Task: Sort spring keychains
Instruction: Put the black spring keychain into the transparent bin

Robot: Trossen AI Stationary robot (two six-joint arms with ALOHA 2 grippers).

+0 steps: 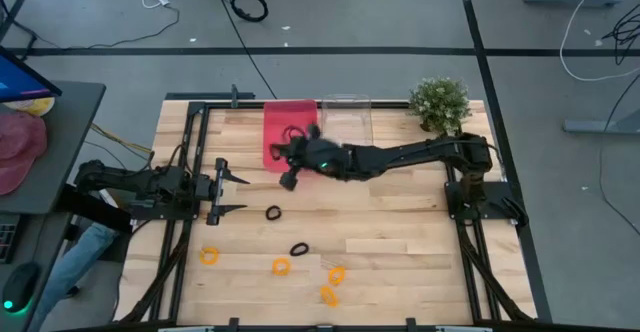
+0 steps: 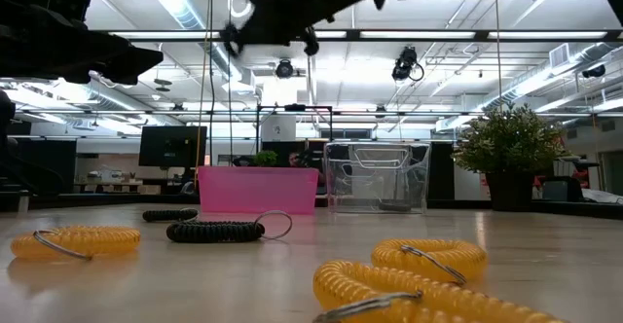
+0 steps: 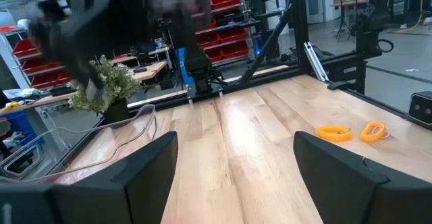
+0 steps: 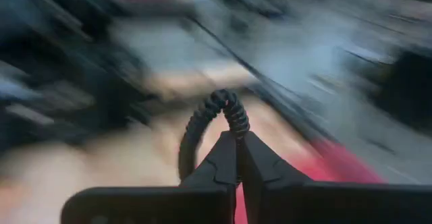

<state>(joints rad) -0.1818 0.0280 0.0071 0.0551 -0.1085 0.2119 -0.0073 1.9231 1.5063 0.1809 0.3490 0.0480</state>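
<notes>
I have the right arm stretched leftward across the far half of the worktop (image 1: 400, 232), its right hand (image 1: 291, 153) raised over the near edge of the pink bin (image 1: 283, 122) and clenched on a black keychain (image 4: 214, 119). The coil stands up from the fingertips as a loop. My left hand (image 1: 232, 194) waits at the left side, fingers released. Two black keychains (image 1: 273, 213) and four orange keychains (image 1: 281, 266) lie flat on the near half.

1. Four spring keychains are orange (image 1: 281, 266); the other spring keychains in view are black (image 1: 273, 213).
2. Pink bin (image 1: 280, 122) at 12 o'clock; clear bin (image 1: 347, 118) beside it.
3. Green plant (image 1: 440, 103).
4. Pale wood-grain table (image 1: 400, 242).
</notes>
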